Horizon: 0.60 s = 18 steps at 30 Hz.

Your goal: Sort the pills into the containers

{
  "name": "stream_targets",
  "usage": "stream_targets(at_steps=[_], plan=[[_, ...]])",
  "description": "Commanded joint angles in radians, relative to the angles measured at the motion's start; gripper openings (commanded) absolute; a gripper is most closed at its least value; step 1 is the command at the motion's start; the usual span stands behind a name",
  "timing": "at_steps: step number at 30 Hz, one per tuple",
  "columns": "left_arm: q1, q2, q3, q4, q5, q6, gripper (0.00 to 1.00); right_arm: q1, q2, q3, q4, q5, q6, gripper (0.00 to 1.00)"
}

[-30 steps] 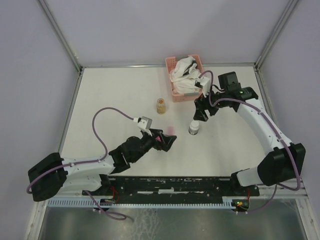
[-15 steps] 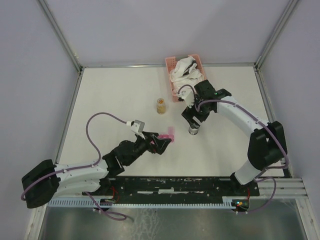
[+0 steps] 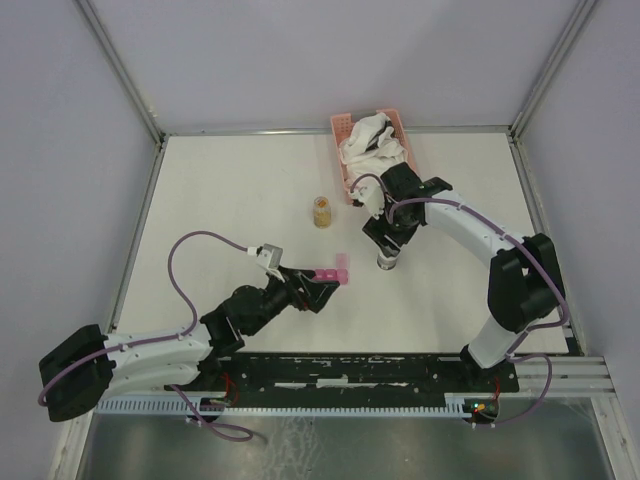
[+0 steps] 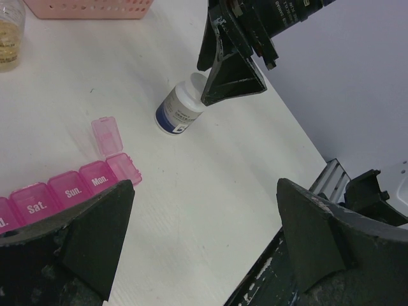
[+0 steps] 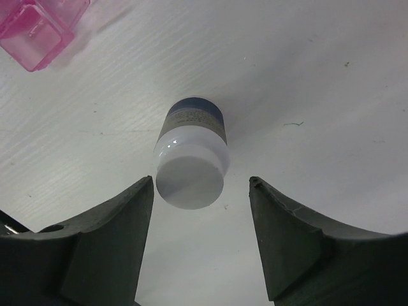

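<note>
- We see the pill-box strip (image 4: 70,191) in see-through magenta-pink, with white day lettering on its lids.
- The bottle (image 5: 191,153) is white, cap included, with a dark blue band on its label.
- The far basket (image 3: 341,128) is a pale pink lattice, and the cloths (image 3: 372,140) in it are white.
- The small jar (image 3: 322,211) to its left looks amber to us.
- The table (image 3: 230,190) is white.
- The left arm (image 3: 150,345) and right arm (image 3: 470,225) are white with black joints and purple cables (image 3: 185,255).
</note>
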Motion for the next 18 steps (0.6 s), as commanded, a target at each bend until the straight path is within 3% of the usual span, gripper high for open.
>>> stream_targets(at_steps=[1,12,18], plan=[[0.003,-0.023,-0.007,0.055,0.0,-0.033,1.0,0.006,0.01,0.045,-0.018,-0.017,0.007,0.69],[0.003,-0.028,-0.006,0.049,0.011,-0.034,0.99,0.004,0.028,0.054,-0.035,-0.035,0.007,0.57],[0.004,-0.011,-0.004,0.082,0.054,-0.014,0.99,0.005,0.003,0.051,-0.041,-0.046,-0.001,0.29]])
